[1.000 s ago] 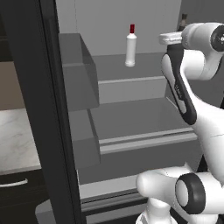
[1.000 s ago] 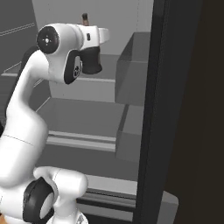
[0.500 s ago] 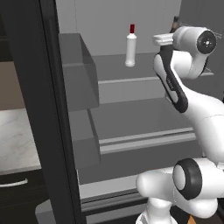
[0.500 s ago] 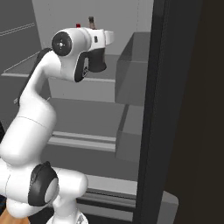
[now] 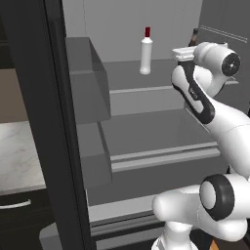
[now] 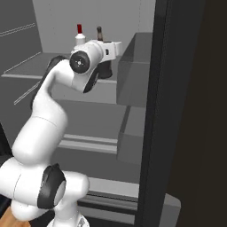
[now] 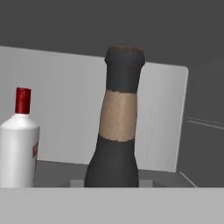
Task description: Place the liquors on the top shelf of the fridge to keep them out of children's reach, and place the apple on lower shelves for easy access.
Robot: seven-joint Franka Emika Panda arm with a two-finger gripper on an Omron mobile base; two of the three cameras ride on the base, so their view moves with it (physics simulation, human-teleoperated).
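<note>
With the arm reaching up into the open fridge [image 5: 146, 19], the tool [image 6: 107, 48] sits at top-shelf height; its fingertips are hidden behind the hand in both base views, so can't tell whether they're apart, together or clamped on anything. The dark bottle [image 7: 117, 127] stands upright close in front of the hand camera: dark cap, tan band on the neck, dark shoulders below; its base is cut off by the lower edge, so contact with the shelf isn't visible. From the right base view its neck pokes up just behind the hand [image 6: 99, 33]; from the left base view only a dark sliver shows by the wrist [image 5: 195, 37]. The white bottle [image 5: 145, 52] with red cap stands upright on the top shelf [image 5: 122, 73], toward the back, apart from the tool; in the hand view it's left of the dark bottle [image 7: 18, 144], red label mark on its side; in the right base view its cap and shoulder show above the arm [image 6: 80, 35]. Lower shelves [image 5: 161, 152] with pale front lips sit below; grey door bins [image 5: 85, 78] hang on the black door at left.
</note>
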